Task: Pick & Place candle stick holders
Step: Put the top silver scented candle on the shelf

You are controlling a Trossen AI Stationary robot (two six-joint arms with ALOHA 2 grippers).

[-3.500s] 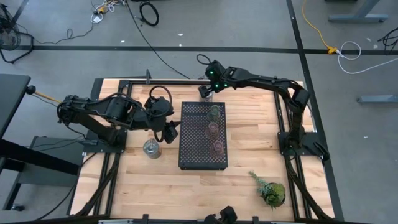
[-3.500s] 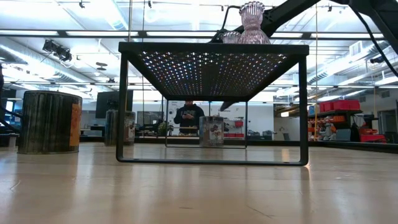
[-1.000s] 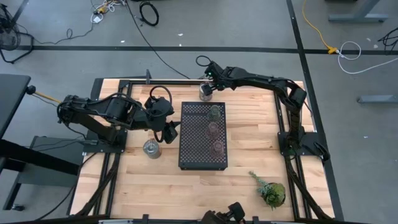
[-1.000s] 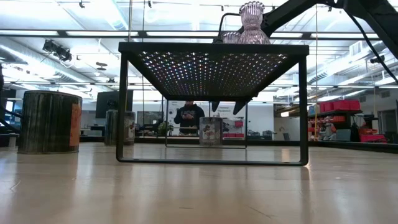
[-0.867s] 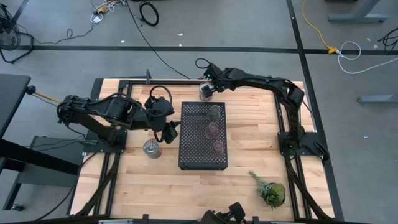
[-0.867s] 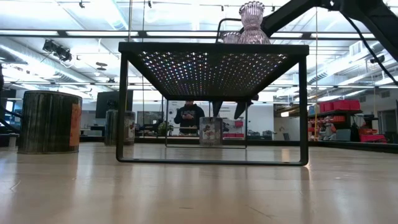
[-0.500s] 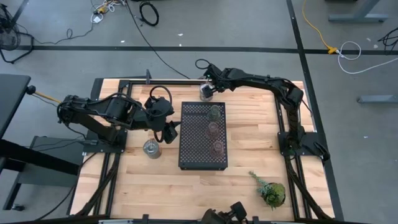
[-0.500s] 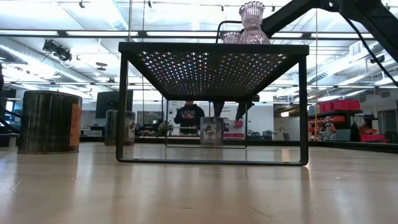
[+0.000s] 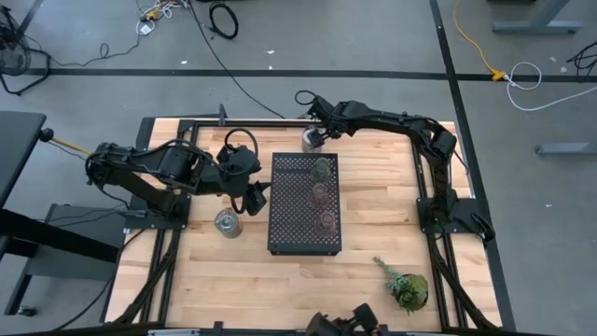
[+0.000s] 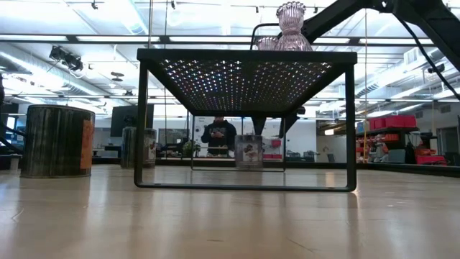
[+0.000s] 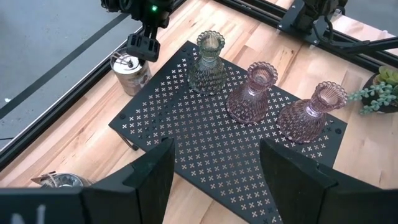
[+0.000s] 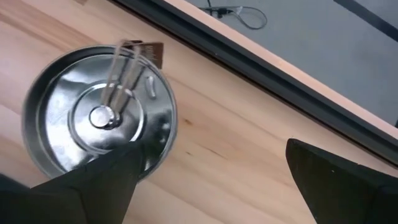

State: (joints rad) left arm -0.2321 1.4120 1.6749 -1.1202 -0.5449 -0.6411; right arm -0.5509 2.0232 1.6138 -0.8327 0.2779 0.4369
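The right gripper (image 9: 311, 131) hangs with its fingers spread wide and empty at the far edge of the table, above and to one side of a silvery metal holder (image 9: 309, 140) that stands on the wood just beyond the far end of the black perforated tray (image 9: 303, 229). From the right wrist camera the holder (image 12: 99, 121) shows as a round shiny cup seen from above, upright, with its opening facing the gripper. It lies well off to one side of the gap between the fingers, not centred. By my reading, the coming grasp depends on closing that sideways offset before descending.

On the tray stand three holders in a line: a pale green glass one (image 11: 208, 61) at the far end, then two pinkish ones (image 11: 252, 93) nearer. The left gripper (image 9: 256, 197) waits beside the tray's left edge, fingers partly apart and holding nothing. Another silvery holder (image 9: 227, 222) stands just near of it.
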